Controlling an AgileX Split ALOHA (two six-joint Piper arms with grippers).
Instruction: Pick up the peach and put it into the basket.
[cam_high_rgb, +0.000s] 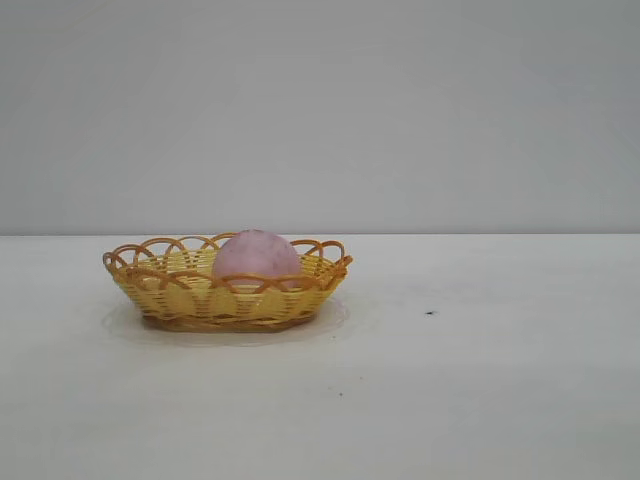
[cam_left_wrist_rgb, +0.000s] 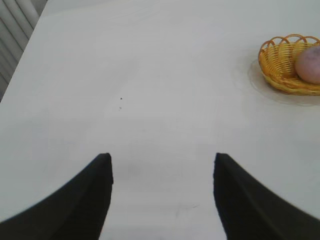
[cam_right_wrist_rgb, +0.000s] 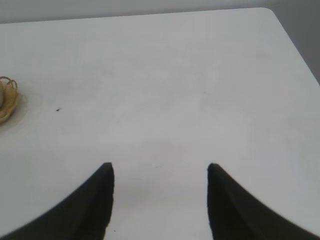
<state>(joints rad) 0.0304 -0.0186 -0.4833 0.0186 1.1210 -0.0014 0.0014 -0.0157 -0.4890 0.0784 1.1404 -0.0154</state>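
The dull pink peach (cam_high_rgb: 256, 257) sits inside the yellow-tan wicker basket (cam_high_rgb: 180, 296) at the left of the white table. Both also show far off in the left wrist view, the peach (cam_left_wrist_rgb: 309, 65) in the basket (cam_left_wrist_rgb: 280, 67). An edge of the basket (cam_right_wrist_rgb: 7, 106) shows in the right wrist view. My left gripper (cam_left_wrist_rgb: 162, 159) is open and empty over bare table, well away from the basket. My right gripper (cam_right_wrist_rgb: 160, 169) is open and empty over bare table, far from the basket. Neither arm shows in the exterior view.
The white table (cam_high_rgb: 480, 380) carries a small dark speck (cam_high_rgb: 430, 313) to the right of the basket. The table's far edge and a rounded corner (cam_right_wrist_rgb: 270, 11) show in the right wrist view. A plain wall (cam_left_wrist_rgb: 15, 25) stands beyond the table's edge.
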